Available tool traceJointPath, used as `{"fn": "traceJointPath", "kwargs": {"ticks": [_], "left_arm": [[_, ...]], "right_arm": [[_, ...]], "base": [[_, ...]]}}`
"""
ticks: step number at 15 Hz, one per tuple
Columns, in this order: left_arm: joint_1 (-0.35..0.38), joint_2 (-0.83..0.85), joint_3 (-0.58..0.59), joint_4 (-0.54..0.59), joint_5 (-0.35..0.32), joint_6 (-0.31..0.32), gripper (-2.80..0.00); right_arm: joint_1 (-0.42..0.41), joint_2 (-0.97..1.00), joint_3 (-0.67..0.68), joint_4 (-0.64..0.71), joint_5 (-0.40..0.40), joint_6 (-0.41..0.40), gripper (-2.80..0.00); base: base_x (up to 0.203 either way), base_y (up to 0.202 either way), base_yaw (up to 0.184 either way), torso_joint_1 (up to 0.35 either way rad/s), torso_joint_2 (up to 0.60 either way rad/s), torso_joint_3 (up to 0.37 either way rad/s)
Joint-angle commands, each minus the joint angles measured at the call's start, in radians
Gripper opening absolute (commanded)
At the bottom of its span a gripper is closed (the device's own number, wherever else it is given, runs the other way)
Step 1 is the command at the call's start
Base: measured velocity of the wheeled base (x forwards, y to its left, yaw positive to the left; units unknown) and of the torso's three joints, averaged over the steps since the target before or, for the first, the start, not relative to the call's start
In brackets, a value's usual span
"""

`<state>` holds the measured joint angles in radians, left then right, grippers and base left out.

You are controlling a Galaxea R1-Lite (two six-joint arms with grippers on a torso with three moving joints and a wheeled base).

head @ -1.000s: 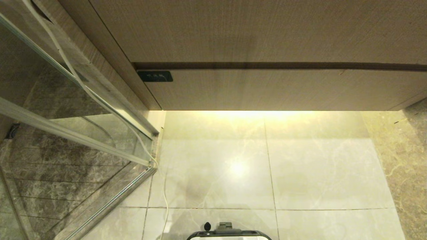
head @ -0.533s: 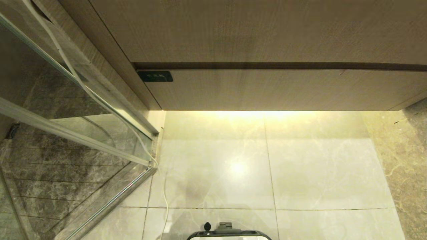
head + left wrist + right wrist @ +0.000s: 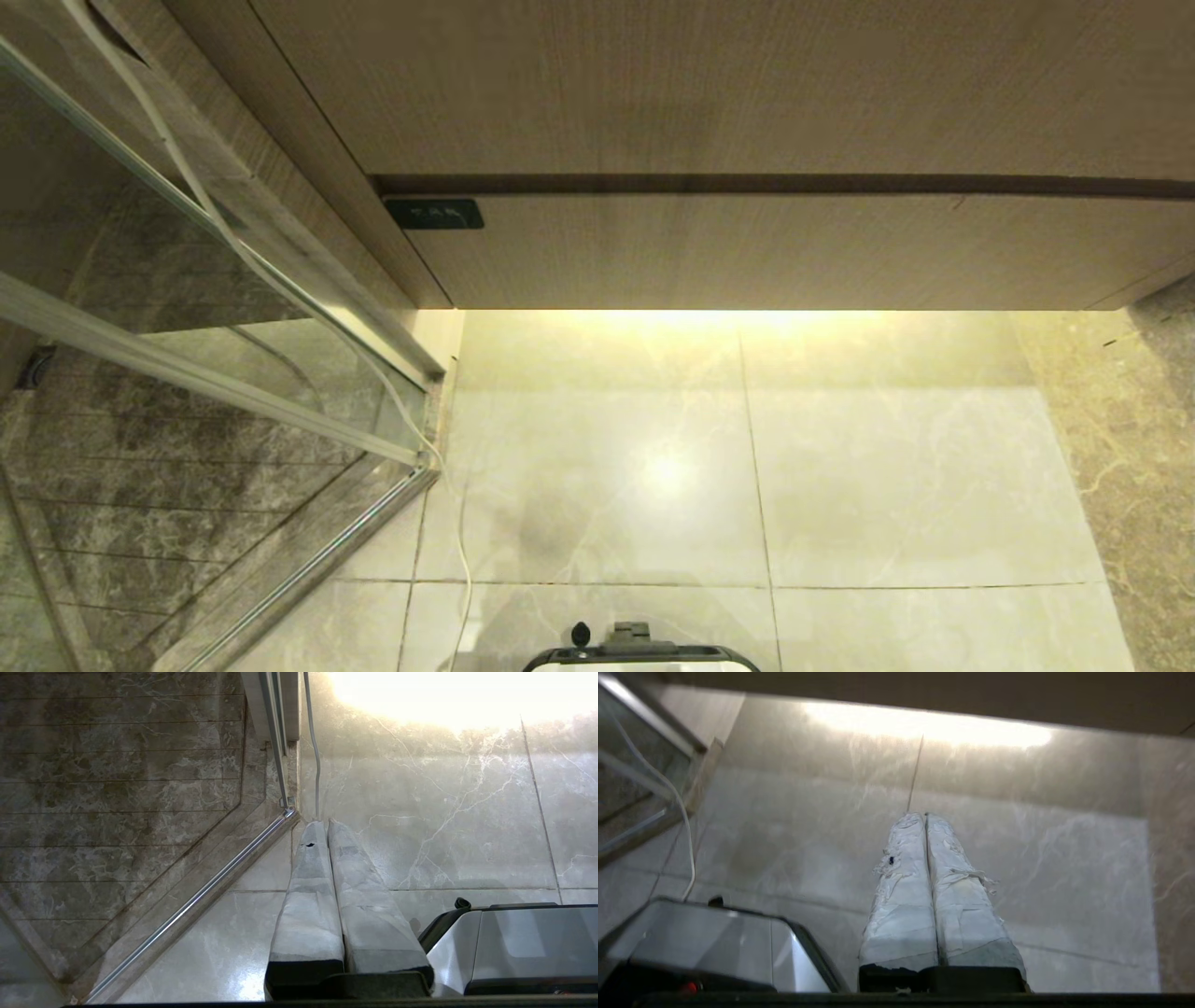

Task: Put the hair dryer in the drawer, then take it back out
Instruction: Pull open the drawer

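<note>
Right now the drawer point(image 3: 747, 250) is closed. Both tools, left tool point(image 3: 325, 823) and right tool point(image 3: 924, 816), are squeezed closed over the floor point(image 3: 887, 485), holding nothing.

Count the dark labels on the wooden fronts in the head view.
1: the small dark label sits at the top left corner of the closed drawer. Others may lie outside the view.

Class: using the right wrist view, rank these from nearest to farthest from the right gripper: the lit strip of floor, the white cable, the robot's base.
1. Robot base, just beside the right gripper, which is shut.
2. White cable, on the base's side, by the glass.
3. Lit strip, ahead under the cabinet.
</note>
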<state>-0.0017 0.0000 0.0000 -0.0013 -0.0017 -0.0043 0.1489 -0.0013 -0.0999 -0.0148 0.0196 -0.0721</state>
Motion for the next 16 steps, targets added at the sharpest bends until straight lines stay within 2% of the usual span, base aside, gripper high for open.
{"fn": "traceJointPath", "kwargs": {"ticks": [1, 4, 5, 7, 10, 12, 14, 16], "left_arm": [[0.000, 0.000, 0.002, 0.000, 0.002, 0.000, -2.80], [0.000, 0.000, 0.000, 0.000, 0.000, 0.000, -2.80], [0.000, 0.000, 0.000, 0.000, 0.001, 0.000, -2.80], [0.000, 0.000, 0.001, 0.000, 0.001, 0.000, -2.80], [0.000, 0.000, 0.002, 0.000, 0.000, 0.000, -2.80], [0.000, 0.000, 0.000, 0.000, 0.000, 0.000, -2.80], [0.000, 0.000, 0.000, 0.000, 0.002, 0.000, -2.80], [-0.001, 0.000, 0.000, 0.000, 0.001, 0.000, -2.80]], "right_arm": [[0.000, -0.039, -0.261, 0.163, -0.041, 0.003, -2.80], [0.011, 0.092, -0.658, 0.509, -0.044, 0.074, -2.80], [0.018, 0.190, -0.732, 0.585, -0.036, 0.100, -2.80], [0.029, 0.388, -0.803, 0.654, -0.029, 0.151, -2.80], [0.045, 0.650, -0.829, 0.562, -0.020, 0.198, -2.80], [0.048, 0.853, -0.779, 0.355, -0.010, 0.200, -2.80], [0.049, 1.068, -0.750, 0.220, 0.053, 0.139, -2.80], [0.036, 1.241, -0.746, 0.128, 0.147, 0.012, -2.80]], "base": [[0.000, 0.000, 0.000, 0.000, 0.00, 0.000], [0.000, 0.000, 0.000, 0.000, 0.00, 0.000], [0.000, 0.000, 0.000, 0.000, 0.00, 0.000], [0.000, 0.000, 0.000, 0.000, 0.00, 0.000], [0.000, 0.000, 0.000, 0.000, 0.00, 0.000], [0.000, 0.000, 0.000, 0.000, 0.00, 0.000], [0.000, 0.000, 0.000, 0.000, 0.00, 0.000], [0.000, 0.000, 0.000, 0.000, 0.00, 0.000]]}}
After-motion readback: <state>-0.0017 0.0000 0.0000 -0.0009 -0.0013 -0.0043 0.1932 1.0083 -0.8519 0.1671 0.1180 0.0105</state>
